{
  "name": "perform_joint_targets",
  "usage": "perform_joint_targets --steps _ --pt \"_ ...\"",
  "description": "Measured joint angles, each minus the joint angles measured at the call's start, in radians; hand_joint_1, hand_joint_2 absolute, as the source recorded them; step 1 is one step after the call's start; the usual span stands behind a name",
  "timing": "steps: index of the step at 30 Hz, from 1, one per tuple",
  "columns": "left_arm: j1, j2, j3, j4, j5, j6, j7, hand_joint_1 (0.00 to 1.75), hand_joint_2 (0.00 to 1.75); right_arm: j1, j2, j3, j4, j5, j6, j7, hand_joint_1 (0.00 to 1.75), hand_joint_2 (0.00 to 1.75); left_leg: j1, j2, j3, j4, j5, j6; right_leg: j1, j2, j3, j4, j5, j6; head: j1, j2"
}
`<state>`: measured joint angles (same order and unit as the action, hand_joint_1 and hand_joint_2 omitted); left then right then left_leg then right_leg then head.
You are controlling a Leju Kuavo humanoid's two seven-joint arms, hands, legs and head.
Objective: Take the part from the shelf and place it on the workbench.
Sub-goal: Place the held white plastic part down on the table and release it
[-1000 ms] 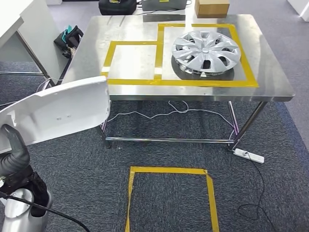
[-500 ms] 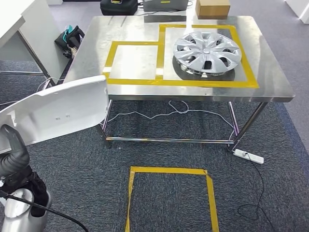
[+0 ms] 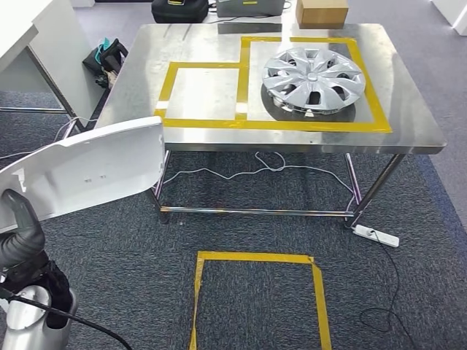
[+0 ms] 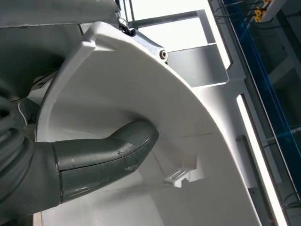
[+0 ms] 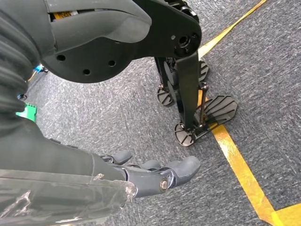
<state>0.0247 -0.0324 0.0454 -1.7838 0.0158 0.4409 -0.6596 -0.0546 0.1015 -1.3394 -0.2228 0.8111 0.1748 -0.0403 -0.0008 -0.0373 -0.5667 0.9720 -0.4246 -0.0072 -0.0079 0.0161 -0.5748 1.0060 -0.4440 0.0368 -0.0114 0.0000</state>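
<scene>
The left robot hand [image 3: 22, 237], at the lower left of the head view, grips a large white plastic panel [image 3: 88, 169]. The panel is held in the air, slanting up to the right, with its upper right corner just overlapping the near left corner of the steel tabletop [image 3: 418, 117]. In the left wrist view the thick grey thumb [image 4: 106, 153] presses flat against the panel's curved inner face [image 4: 199, 117], beside a small moulded clip.

On the tabletop, yellow tape [image 3: 275, 124] marks out two boxes: a smaller one on the left and a larger one on the right. A silver hubcap [image 3: 313, 79] lies inside the larger box. At the far edge sit a cardboard box [image 3: 322, 12] and a dark case [image 3: 179, 10]; no writing on them can be read.

On the carpet in the lower middle, a yellow tape square [image 3: 259, 299] is marked, and a white power strip [image 3: 376, 235] lies near the right table leg.

The right robot hand [image 5: 156, 174] hangs over the carpet, fingers spread and holding nothing.
</scene>
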Motion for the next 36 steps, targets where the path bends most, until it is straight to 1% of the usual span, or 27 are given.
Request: perform_joint_targets --steps 21,22,24,25,27,28,29,30,31,32,33,34,35,36 --pt "-0.007 0.006 0.000 0.002 -0.009 -0.015 0.000 1.75 1.75 0.000 -0.001 0.000 0.000 0.008 0.014 -0.005 0.00 1.75 0.000 0.000 0.000 0.000 0.000 0.000 0.000 0.000 0.000 0.000 0.000 0.000 0.000 0.000" --pt "-0.007 0.007 0.000 0.002 -0.009 -0.015 0.000 1.75 1.75 0.000 -0.001 0.001 0.000 0.008 0.014 -0.005 0.00 1.75 -0.001 0.000 -0.001 0.002 -0.002 0.002 -0.002 0.000 0.000 -0.002 0.000 0.002 0.000 0.000" --pt "-0.007 0.007 0.000 0.002 -0.009 -0.014 0.000 1.75 1.75 0.000 -0.001 0.001 0.000 0.008 0.014 -0.004 0.00 1.75 -0.005 0.000 -0.003 0.005 -0.007 0.015 -0.006 0.000 0.001 -0.006 0.001 0.007 0.000 0.000" --pt "-0.007 0.008 -0.001 0.001 -0.009 -0.014 0.000 1.75 1.75 0.000 -0.001 0.001 0.000 0.007 0.014 -0.003 0.00 1.75 -0.007 0.000 -0.003 0.002 -0.010 0.024 -0.007 0.000 0.003 -0.004 0.006 0.012 -0.001 0.000" --pt "-0.006 0.007 -0.002 0.000 -0.011 -0.012 -0.001 1.75 1.75 0.000 0.000 0.001 0.000 0.007 0.014 -0.002 0.00 1.75 -0.006 -0.001 0.006 -0.013 -0.015 0.038 -0.007 -0.002 0.001 0.010 0.018 0.024 -0.001 0.000" --pt "-0.006 0.007 -0.003 -0.001 -0.012 -0.012 -0.001 1.75 1.75 0.000 0.000 0.000 0.000 0.008 0.014 -0.002 0.00 1.75 -0.004 -0.001 0.014 -0.021 -0.016 0.043 -0.006 -0.004 -0.004 0.023 0.018 0.029 0.001 0.000" --pt "-0.006 0.006 -0.005 -0.002 -0.013 -0.011 -0.001 1.75 1.75 -0.001 -0.001 0.000 0.000 0.008 0.014 -0.001 0.00 1.75 -0.001 -0.001 0.022 -0.025 -0.017 0.045 -0.005 -0.005 -0.015 0.042 0.004 0.032 0.004 0.000" --pt "-0.006 0.006 -0.007 -0.002 -0.014 -0.011 -0.001 1.75 1.75 -0.002 -0.001 0.001 0.000 0.008 0.014 -0.001 0.00 1.75 0.002 0.000 0.029 -0.026 -0.016 0.047 -0.005 -0.006 -0.034 0.077 -0.021 0.033 0.008 0.000" --pt "-0.005 0.006 -0.008 -0.003 -0.014 -0.011 -0.001 1.75 1.75 -0.002 -0.001 0.001 0.000 0.008 0.014 -0.001 0.00 1.75 0.003 0.000 0.033 -0.026 -0.018 0.047 -0.006 -0.006 -0.063 0.130 -0.053 0.033 0.011 0.000" --pt "-0.004 0.005 -0.010 -0.003 -0.014 -0.011 -0.001 1.75 1.75 -0.002 -0.001 0.001 0.000 0.008 0.014 -0.001 0.00 1.75 0.005 0.001 0.036 -0.026 -0.020 0.046 -0.008 -0.006 -0.098 0.194 -0.083 0.035 0.013 0.000" --pt "-0.002 0.005 -0.011 -0.002 -0.013 -0.011 -0.001 1.75 1.75 0.000 -0.001 0.001 0.000 0.009 0.014 -0.001 0.00 1.75 0.006 0.001 0.039 -0.025 -0.023 0.044 -0.010 -0.006 -0.129 0.247 -0.103 0.037 0.014 0.000" --pt "0.001 0.004 -0.013 -0.002 -0.013 -0.011 -0.001 1.75 1.75 0.002 -0.001 0.001 0.000 0.011 0.013 0.000 0.00 1.75 0.009 0.000 0.044 -0.025 -0.028 0.039 -0.013 -0.006 -0.148 0.272 -0.105 0.041 0.014 0.000" --pt "0.005 0.003 -0.014 -0.002 -0.013 -0.011 -0.001 1.75 1.75 0.003 -0.001 0.001 0.000 0.013 0.011 0.000 0.00 1.75 0.014 -0.001 0.052 -0.024 -0.034 0.032 -0.017 -0.007 -0.148 0.259 -0.085 0.048 0.015 0.000" --pt "0.008 0.003 -0.015 -0.002 -0.012 -0.011 -0.001 1.75 1.75 0.004 -0.001 0.001 0.000 0.016 0.009 0.001 0.00 1.75 0.021 -0.003 0.062 -0.022 -0.041 0.023 -0.022 -0.007 -0.128 0.209 -0.049 0.058 0.015 0.000"
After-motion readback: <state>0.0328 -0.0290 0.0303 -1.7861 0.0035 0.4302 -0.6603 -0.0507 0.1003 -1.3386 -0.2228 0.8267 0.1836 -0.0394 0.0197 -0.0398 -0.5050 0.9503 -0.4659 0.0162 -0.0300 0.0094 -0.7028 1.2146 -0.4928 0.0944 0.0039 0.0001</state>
